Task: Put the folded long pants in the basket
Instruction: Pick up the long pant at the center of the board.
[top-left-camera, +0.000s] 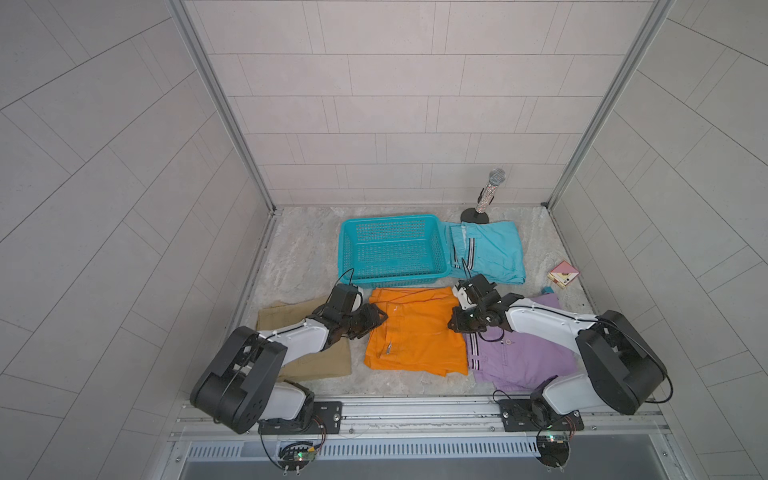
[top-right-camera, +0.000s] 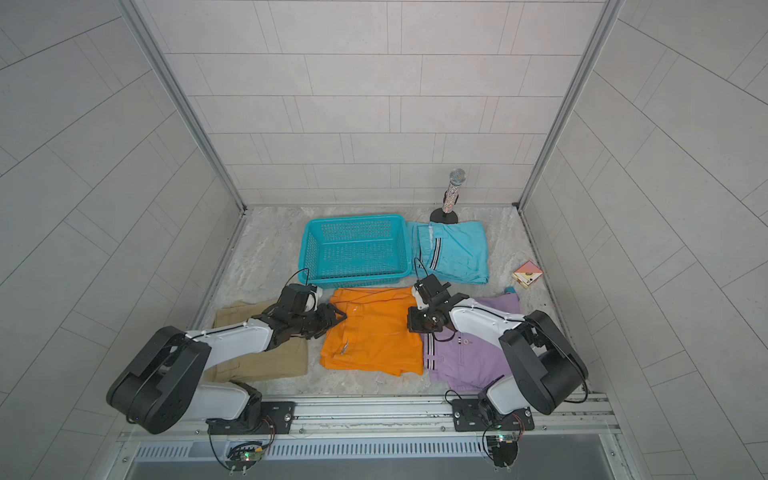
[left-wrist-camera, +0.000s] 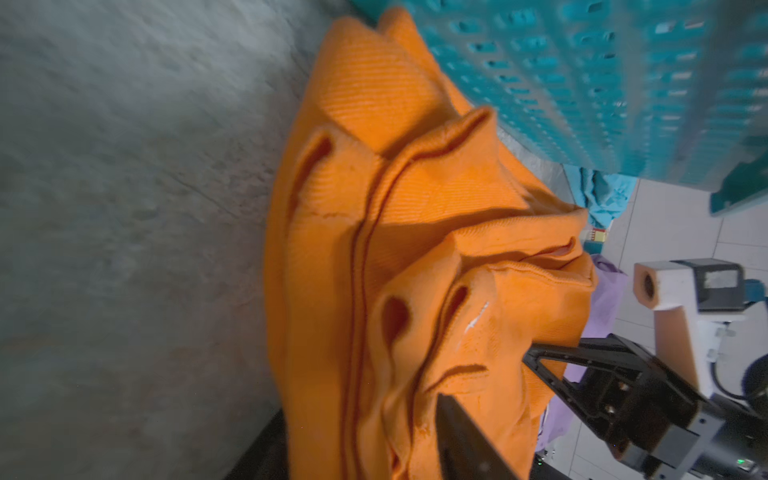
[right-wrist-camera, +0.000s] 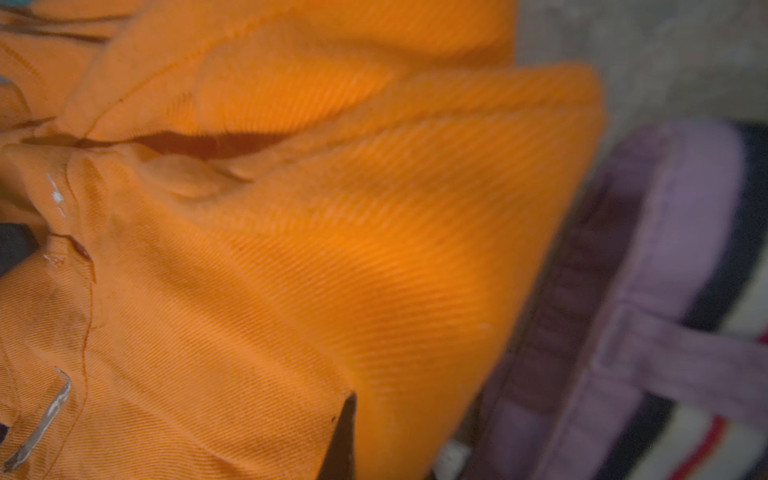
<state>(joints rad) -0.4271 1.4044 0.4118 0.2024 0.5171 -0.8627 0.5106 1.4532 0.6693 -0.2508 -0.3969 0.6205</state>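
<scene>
The orange folded long pants (top-left-camera: 415, 332) (top-right-camera: 374, 332) lie on the table just in front of the teal basket (top-left-camera: 349, 249) (top-right-camera: 353, 219), whose floor is bare. My left gripper (top-left-camera: 376, 318) (top-right-camera: 336, 316) grips their left edge, with bunched orange cloth (left-wrist-camera: 395, 208) between its fingers (left-wrist-camera: 457, 432). My right gripper (top-left-camera: 455, 322) (top-right-camera: 413, 320) is shut on their right edge, where orange cloth (right-wrist-camera: 291, 249) covers one fingertip (right-wrist-camera: 351, 409). Tan pants (top-left-camera: 286, 316) lie under the left arm. Lilac pants (top-left-camera: 523, 357) (right-wrist-camera: 665, 291) lie under the right arm. Light blue pants (top-left-camera: 494, 249) lie right of the basket.
A glittery microphone on a black stand (top-left-camera: 490, 191) rises at the back right, touching the light blue pants. A small pink box (top-left-camera: 563, 274) lies near the right wall. Tiled walls close in three sides and a metal rail (top-left-camera: 415, 409) runs along the front.
</scene>
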